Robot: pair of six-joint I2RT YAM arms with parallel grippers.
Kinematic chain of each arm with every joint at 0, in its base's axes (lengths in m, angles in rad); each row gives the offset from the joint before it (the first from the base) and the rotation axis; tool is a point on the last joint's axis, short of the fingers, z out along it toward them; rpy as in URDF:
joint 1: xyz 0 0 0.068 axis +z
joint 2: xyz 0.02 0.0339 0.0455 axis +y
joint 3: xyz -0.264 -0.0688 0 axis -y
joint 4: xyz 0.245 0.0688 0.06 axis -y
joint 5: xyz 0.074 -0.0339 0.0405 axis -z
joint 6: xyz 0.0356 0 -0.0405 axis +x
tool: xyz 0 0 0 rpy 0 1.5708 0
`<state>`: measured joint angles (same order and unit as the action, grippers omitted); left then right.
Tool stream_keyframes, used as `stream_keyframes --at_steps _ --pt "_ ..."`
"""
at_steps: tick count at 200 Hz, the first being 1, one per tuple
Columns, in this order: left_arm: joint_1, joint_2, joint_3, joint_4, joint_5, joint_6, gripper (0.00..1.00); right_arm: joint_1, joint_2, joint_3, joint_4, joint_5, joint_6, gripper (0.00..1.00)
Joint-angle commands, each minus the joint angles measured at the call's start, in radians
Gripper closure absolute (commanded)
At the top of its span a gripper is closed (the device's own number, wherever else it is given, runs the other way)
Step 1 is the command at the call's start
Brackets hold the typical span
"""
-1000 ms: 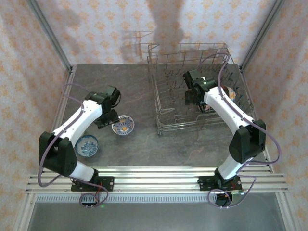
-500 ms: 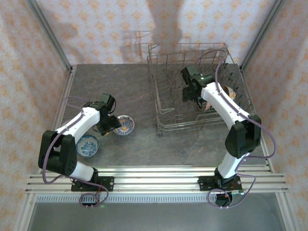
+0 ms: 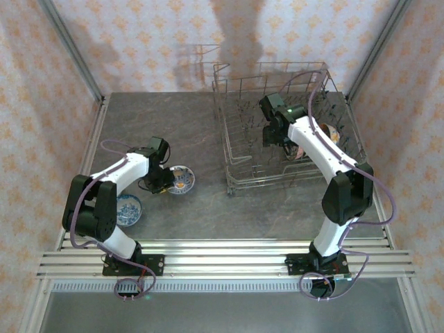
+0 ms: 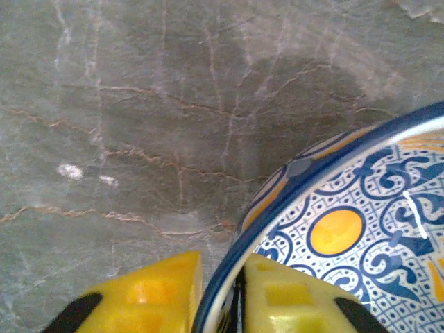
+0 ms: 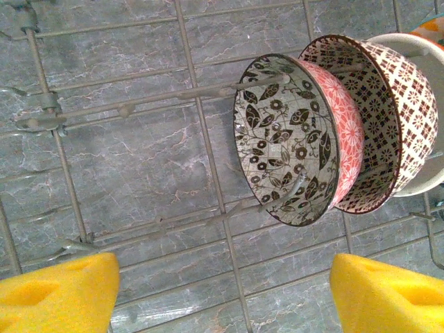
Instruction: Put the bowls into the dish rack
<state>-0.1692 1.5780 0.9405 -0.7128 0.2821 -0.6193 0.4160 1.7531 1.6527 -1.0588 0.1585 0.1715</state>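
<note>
A blue-and-white bowl with orange dots (image 3: pixel 182 179) (image 4: pixel 347 229) sits on the table left of the dish rack (image 3: pixel 227 149). My left gripper (image 3: pixel 161 182) (image 4: pixel 222 300) is shut on its near rim, one yellow finger (image 4: pixel 142 298) outside and the other inside. A second blue bowl (image 3: pixel 127 209) lies nearer the left arm's base. My right gripper (image 3: pixel 272 134) (image 5: pixel 222 295) hangs open inside the rack over bare wires (image 5: pixel 208 159). Standing on edge in the rack are a bowl with a black floral inside and pink outside (image 5: pixel 345 118), a brown patterned bowl (image 5: pixel 388 104) and a white one (image 5: pixel 424 111).
The dark marbled table (image 3: pixel 187 125) lies open in front and left of the rack. Patterned walls with metal posts (image 3: pixel 69 48) close in the back and sides. Aluminium rails (image 3: pixel 222 253) run along the near edge.
The left arm swung in and down toward the orange-dotted bowl, and its gripper now clamps the rim. The right gripper drew slightly left and back inside the rack.
</note>
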Motion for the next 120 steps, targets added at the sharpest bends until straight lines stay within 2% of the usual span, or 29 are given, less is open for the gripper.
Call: stream_keyframes --at_steps 1,39,120 --pt "0.009 0.001 0.003 0.018 0.011 0.013 0.86 0.003 0.011 0.039 -0.036 0.029 0.009 0.21" --pt "0.008 -0.028 0.005 0.024 0.027 0.012 1.00 0.005 0.024 0.066 -0.045 0.025 0.008 0.21" --pt "0.001 -0.227 0.060 0.003 0.043 -0.022 1.00 0.010 0.016 0.149 -0.061 -0.020 -0.039 0.21"
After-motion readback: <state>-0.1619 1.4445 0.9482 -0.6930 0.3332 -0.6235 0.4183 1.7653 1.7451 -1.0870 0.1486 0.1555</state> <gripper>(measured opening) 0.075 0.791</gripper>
